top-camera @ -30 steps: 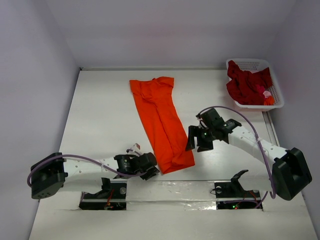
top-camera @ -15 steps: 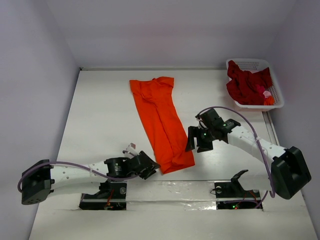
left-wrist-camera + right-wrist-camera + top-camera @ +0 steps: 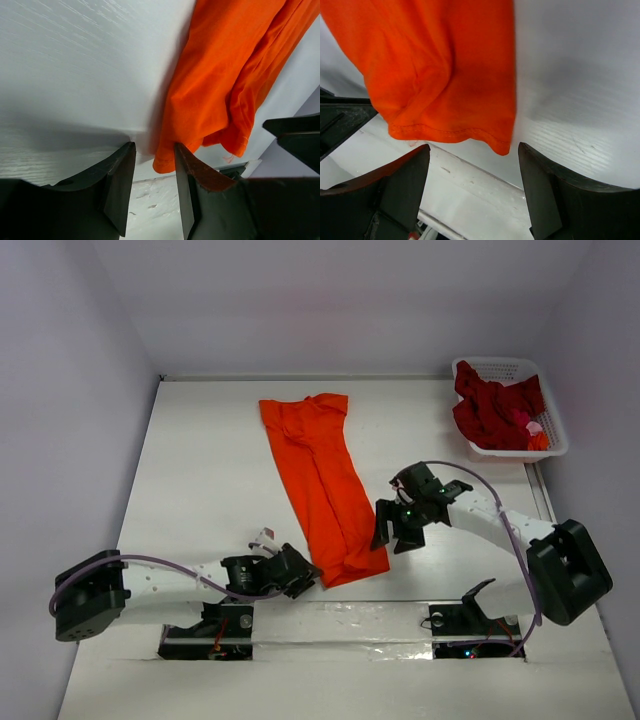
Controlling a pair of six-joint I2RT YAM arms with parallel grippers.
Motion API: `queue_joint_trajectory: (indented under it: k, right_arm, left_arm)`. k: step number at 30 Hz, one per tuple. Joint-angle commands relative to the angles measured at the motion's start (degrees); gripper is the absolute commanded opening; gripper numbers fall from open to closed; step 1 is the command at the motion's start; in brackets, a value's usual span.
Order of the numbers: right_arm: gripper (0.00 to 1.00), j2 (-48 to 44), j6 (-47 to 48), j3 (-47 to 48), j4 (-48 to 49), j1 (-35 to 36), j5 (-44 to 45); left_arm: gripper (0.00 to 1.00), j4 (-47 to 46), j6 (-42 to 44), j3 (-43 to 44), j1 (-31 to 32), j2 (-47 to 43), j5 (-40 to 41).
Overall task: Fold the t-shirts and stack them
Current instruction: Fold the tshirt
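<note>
Lying folded lengthwise, rumpled orange t-shirt [image 3: 318,480]

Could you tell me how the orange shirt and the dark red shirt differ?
The orange shirt lies flat on the table, folded into a long strip; the dark red shirt is bunched up in the basket. The orange shirt is bright, the dark red shirt much darker. Both are plain cloth.

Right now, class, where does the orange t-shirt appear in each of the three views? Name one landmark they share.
Top external: orange t-shirt, a long strip down the middle of the picture.
Left wrist: upper right, running down to the bottom centre.
Right wrist: upper left and centre.
Shared landmark: its near hem.
</note>
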State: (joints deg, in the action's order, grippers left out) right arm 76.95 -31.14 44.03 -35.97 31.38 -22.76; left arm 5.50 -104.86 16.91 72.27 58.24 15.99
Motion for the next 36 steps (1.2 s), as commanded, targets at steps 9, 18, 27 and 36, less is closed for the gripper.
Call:
queue_joint_trajectory:
  k: [9, 18, 27, 36]
  right_arm:
    - [0.77, 1.4, -2.3, -3.6, 5.5, -1.6, -5.4]
    - [0.76, 2.3, -2.5, -4.0, 6.8, -2.1, -7.1]
    - [0.76, 2.9, -2.1, -3.9, 6.9, -2.1, -7.5]
    - [0.76, 4.0, -1.8, -3.5, 7.5, -2.6, -8.3]
  left_arm:
    - [0.31, -1.5, -4.1, 0.4, 0.2, 0.6, 4.9]
    - [0.30, -2.3, -6.1, -1.2, 0.2, 1.3, 4.3]
    - [0.28, 2.4, -6.3, -0.1, 0.2, -2.5, 5.4]
    - [0.28, 2.6, -7.5, -0.6, 0.8, -4.0, 6.2]
